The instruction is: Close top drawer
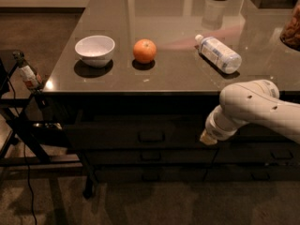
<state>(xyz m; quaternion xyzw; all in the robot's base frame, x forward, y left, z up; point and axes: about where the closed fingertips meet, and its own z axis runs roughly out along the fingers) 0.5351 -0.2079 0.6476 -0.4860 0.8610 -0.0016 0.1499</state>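
Observation:
The top drawer [117,136] has a dark front with a small bar handle [151,136]. It sits under the table's edge, still somewhat out past the two drawer fronts below it, and no lighter inner wall shows. My white arm [253,109] comes in from the right. My gripper [208,138] is at its lower left end, against the right part of the top drawer's front.
On the glossy table [178,78] stand a white bowl [95,49], an orange [145,50] and a lying plastic bottle [218,53]. A black stand [28,125] with a small bottle [28,74] is at the left, with a cable [28,191] on the floor.

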